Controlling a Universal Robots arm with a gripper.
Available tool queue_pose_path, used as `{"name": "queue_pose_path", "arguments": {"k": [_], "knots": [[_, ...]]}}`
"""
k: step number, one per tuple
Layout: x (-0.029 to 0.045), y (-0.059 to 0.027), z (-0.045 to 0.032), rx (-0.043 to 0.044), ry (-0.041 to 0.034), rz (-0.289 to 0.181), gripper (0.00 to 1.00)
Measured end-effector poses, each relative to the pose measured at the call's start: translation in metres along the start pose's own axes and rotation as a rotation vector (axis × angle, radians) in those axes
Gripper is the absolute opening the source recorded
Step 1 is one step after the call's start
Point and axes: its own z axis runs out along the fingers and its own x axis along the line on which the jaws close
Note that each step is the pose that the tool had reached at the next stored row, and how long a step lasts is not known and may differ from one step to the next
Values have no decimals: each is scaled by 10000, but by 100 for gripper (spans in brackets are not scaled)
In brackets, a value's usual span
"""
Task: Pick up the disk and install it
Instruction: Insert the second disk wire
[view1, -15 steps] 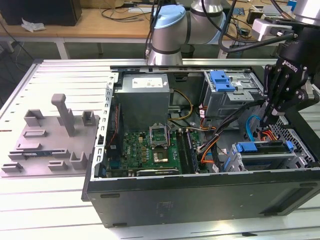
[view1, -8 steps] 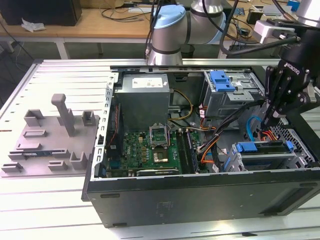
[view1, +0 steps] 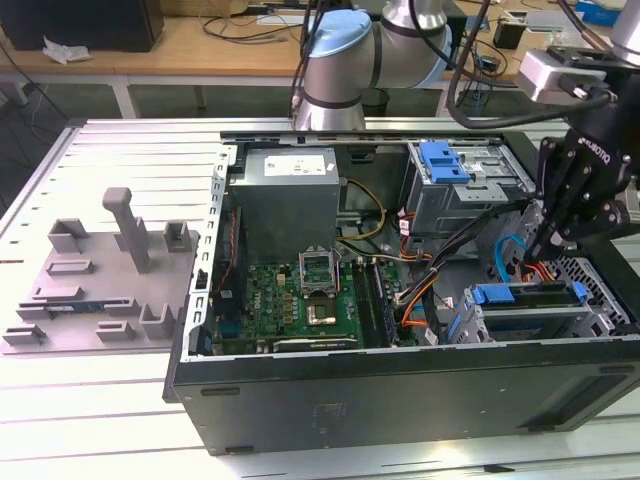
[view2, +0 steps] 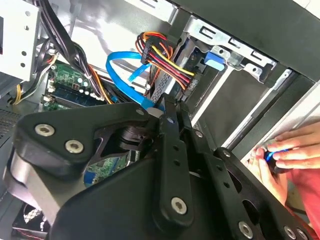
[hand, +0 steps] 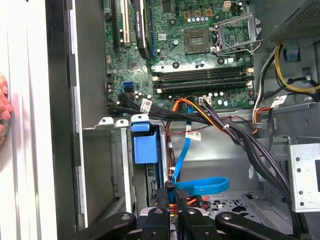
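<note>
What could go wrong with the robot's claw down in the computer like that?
The gripper sits right beside the blue cable and the red-and-yellow wires, so it might snag or tug them. A person's hands are beyond the edge of the computer case, so they could get bumped.

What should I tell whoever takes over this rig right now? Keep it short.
Gripper: low inside the case, over the drive cage at the exterior view's right, among the cables; closed, but whether on something is not clear.
Disk: lying in that cage, blue carrier around it.
Done: disk picked up and brought into the cage.
Left: whether it is fully seated cannot be told.
Note: a person's hands are beyond the case edge.
</note>
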Motion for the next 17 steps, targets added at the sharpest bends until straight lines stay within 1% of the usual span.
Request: {"name": "queue_pose_path", "arguments": {"k": [1,2,3,4,7,8,9,11,14,16,17], "knots": [[25,-2,2,-8,-111,-6,16],[44,-4,3,-13,-196,-11,16],[72,-7,5,-20,-324,-19,16],[97,-9,8,-27,-432,-25,16],[159,-14,12,-35,-614,-35,16],[191,-18,14,-39,-673,-40,16],[217,-22,16,-43,-721,-44,16],[243,-35,17,-46,-776,-57,16],[272,-56,19,-51,-842,-77,16],[296,-61,21,-53,-870,-88,16],[324,-65,27,-53,-881,-110,16]]}}
